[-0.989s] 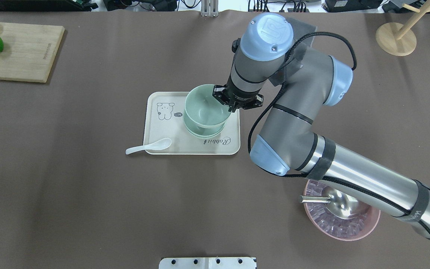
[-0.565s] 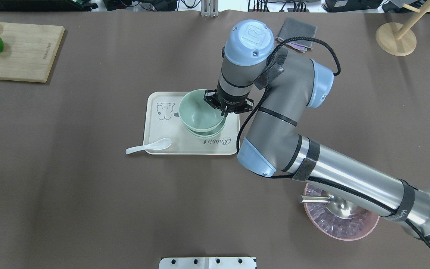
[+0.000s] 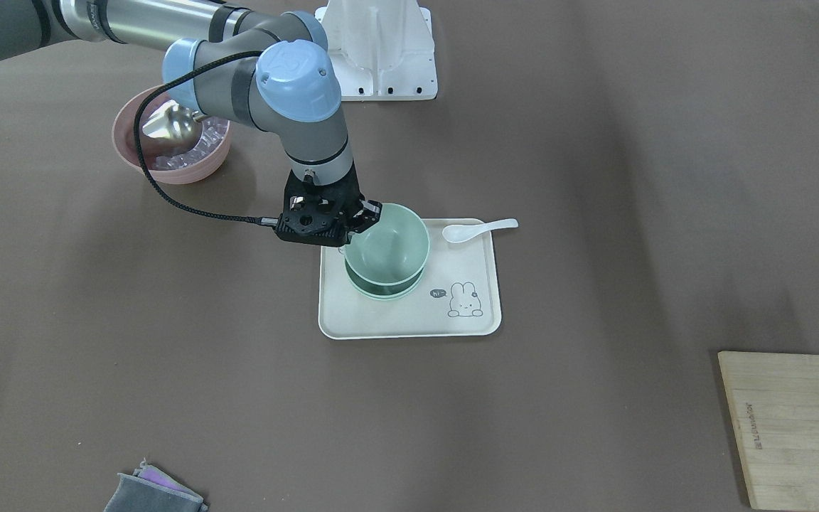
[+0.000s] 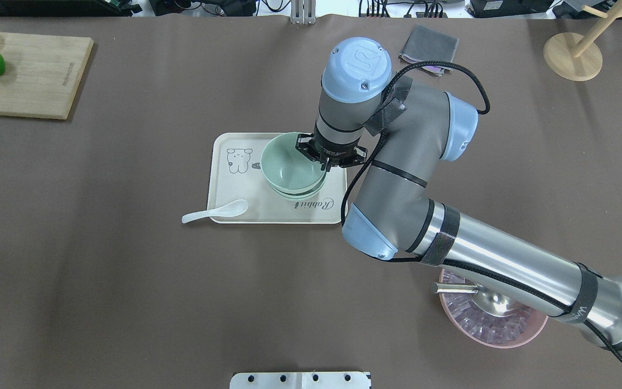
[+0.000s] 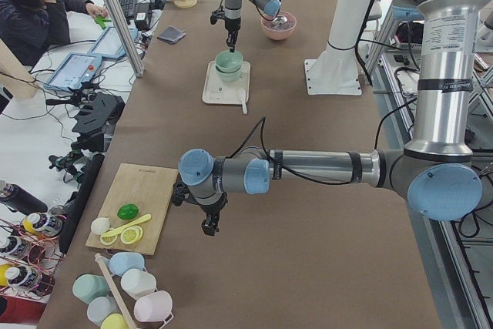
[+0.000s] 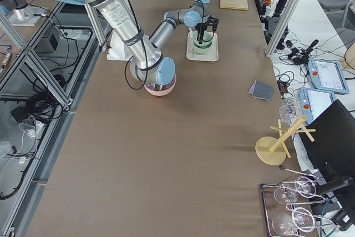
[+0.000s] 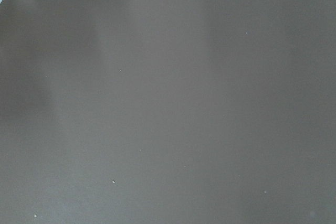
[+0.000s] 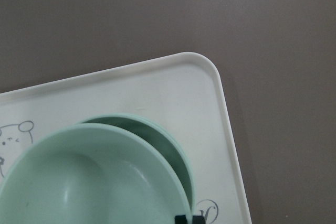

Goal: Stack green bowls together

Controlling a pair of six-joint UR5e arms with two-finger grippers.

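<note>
- Mint-green, matte and smooth, the top green bowl (image 3: 389,245) sits at the centre of the front-facing view. The right gripper (image 3: 350,238) pinches its left rim, one finger inside the wall and one outside. Under it the lower green bowls (image 3: 381,292), seemingly two nested, stand on a cream tray (image 3: 395,321) with rounded corners and a printed rabbit. A glossy white spoon (image 3: 479,228) lies over the tray's upper right corner.
- Overhead view: the held bowl lies slightly left of the stack's rims, not quite centred. A ribbed pink bowl (image 4: 505,329) with a shiny metal scoop (image 4: 484,300) shows at lower right, partly behind the arm.
- Exterior left view: the near arm's left gripper (image 5: 209,226) hangs above the brown table cover (image 5: 293,267), well apart from the bowls. I cannot tell how far its jaws are open.
- Exterior right view: the stack appears small at upper centre, beneath the arm's wrist.
- Left wrist view: only plain, faintly speckled brown cover.
- Right wrist view: the held bowl fills the lower left, with a lower bowl's rim peeking out to its right above the tray's curved corner.
- Judgement: this looks like the last stacking step. The next move calls for centring the bowl, lowering it until it seats, then opening the jaws and lifting straight up so the slick rounded bowls are not dragged.
</note>
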